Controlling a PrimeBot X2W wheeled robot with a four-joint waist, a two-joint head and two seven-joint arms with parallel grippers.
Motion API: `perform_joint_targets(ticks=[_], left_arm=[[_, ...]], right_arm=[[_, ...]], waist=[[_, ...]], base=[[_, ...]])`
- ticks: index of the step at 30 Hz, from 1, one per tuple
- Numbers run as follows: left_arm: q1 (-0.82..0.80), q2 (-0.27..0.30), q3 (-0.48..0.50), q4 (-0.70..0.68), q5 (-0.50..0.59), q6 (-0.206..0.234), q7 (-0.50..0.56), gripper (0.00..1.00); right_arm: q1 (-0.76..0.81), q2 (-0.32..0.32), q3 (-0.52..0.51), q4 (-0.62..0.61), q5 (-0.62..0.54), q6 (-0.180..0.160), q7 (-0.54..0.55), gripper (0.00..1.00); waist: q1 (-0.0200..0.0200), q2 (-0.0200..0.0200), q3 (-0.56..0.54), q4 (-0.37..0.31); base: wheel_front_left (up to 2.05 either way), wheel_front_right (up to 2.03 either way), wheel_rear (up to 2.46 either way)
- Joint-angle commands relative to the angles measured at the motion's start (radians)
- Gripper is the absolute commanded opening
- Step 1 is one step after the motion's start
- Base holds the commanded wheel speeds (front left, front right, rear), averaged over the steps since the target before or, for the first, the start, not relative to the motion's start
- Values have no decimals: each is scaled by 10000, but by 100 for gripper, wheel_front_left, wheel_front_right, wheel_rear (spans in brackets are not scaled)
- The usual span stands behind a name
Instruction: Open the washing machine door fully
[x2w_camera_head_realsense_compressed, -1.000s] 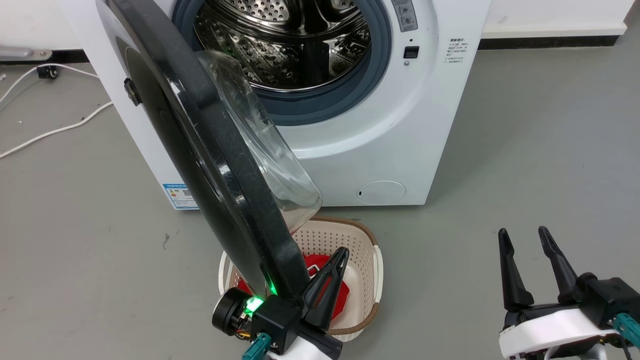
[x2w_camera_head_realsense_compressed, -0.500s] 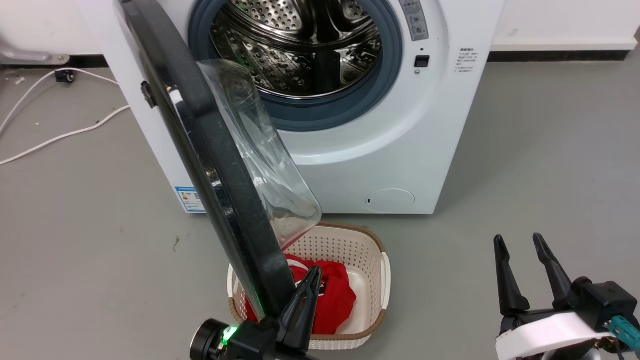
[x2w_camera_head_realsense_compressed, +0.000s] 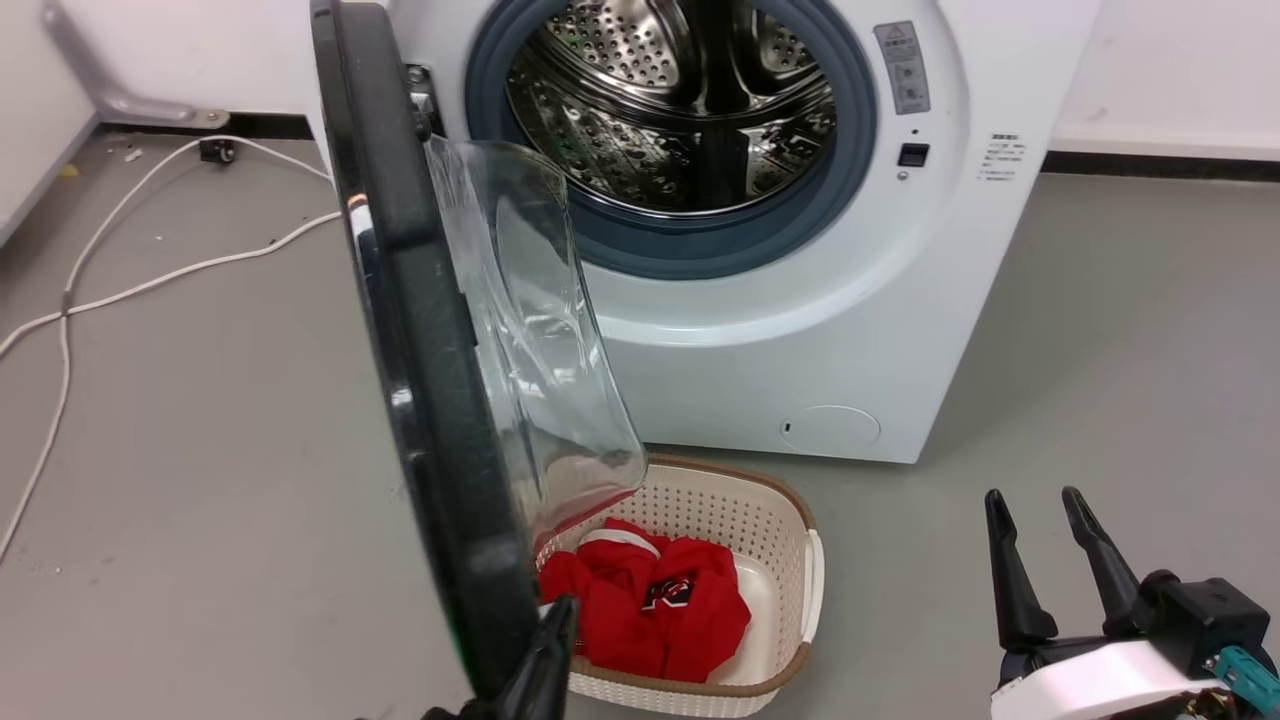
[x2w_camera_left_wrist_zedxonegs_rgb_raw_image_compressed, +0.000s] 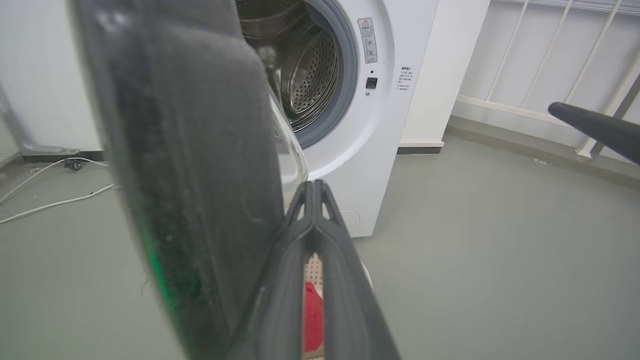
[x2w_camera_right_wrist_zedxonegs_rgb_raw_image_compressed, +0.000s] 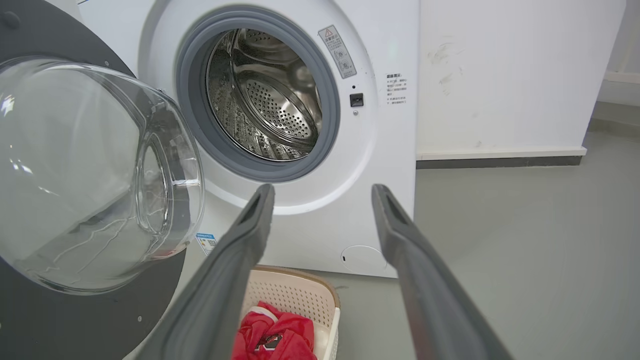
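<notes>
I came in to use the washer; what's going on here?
The robot's shut left gripper rests against the inner rim of the washing machine door, which stands swung well out from the drum. Its right gripper hangs open, holding nothing. A laundry basket with red clothing sits on the floor before the machine.

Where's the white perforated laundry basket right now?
Head view, bottom centre: the white perforated laundry basket sits on the floor before the white washing machine, just right of the open glossy black door.
</notes>
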Motion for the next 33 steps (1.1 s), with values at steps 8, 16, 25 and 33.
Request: perform_joint_targets(ticks=[8, 16, 25, 33], left_arm=[[716, 294, 585, -623, 81, 518, -12, 0], [888, 587, 1365, -776, -29, 870, -12, 0], [529, 1280, 2879, -124, -420, 900, -9, 0], [-607, 2262, 5101, 1349, -854, 790, -12, 0]], right_arm=[[240, 15, -111, -22, 42, -3, 70, 100], [153, 12, -32, -39, 138, -3, 50, 100], [-36, 12, 105, -13, 236, -3, 81, 100], [-339, 12, 134, 33, 181, -3, 77, 100]], waist=[[1, 0, -21, 646], [1, 0, 35, 1162], [1, 0, 216, 1193], [1, 0, 654, 688]], base=[[0, 0, 0], [0, 0, 0], [0, 0, 0], [0, 0, 0]])
